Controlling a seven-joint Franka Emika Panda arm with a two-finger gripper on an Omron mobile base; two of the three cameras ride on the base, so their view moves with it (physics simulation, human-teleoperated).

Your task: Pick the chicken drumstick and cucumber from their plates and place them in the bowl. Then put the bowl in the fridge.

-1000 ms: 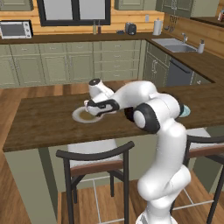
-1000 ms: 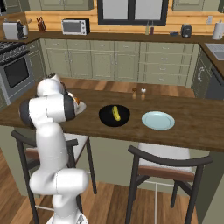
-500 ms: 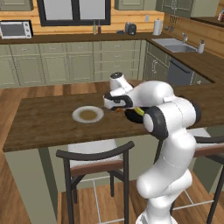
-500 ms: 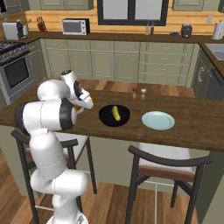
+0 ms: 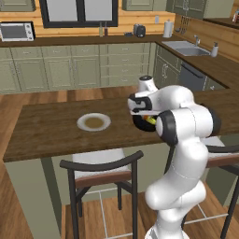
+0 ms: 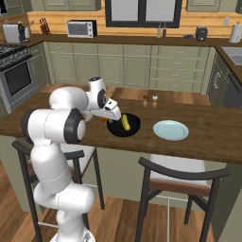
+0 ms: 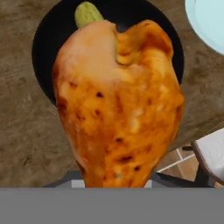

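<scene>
My gripper [image 6: 108,116] is shut on the chicken drumstick [image 7: 118,100], an orange-brown glossy lump that hides my fingertips in the hand view. It hangs just above the near-left rim of the glossy black bowl [image 6: 132,129] on the wooden counter. The yellow-green cucumber [image 6: 125,123] lies inside the bowl [image 7: 48,52], its tip [image 7: 87,13] peeking past the drumstick. The cream-white plate [image 5: 94,122] with a brownish centre sits bare to the left of my gripper [image 5: 140,112]. A second plate [image 6: 170,130], pale blue, lies right of the bowl. The fridge is out of view.
Two small shakers [image 6: 149,99] stand at the counter's far edge behind the bowl. Dark stools [image 6: 177,177] are tucked under the near edge. Olive-green cabinets, a sink [image 5: 186,47] and a microwave [image 5: 17,31] line the back walls.
The arm has swung right from the cream-white plate to the black bowl, carrying the drumstick with it. The plate it left is bare.
</scene>
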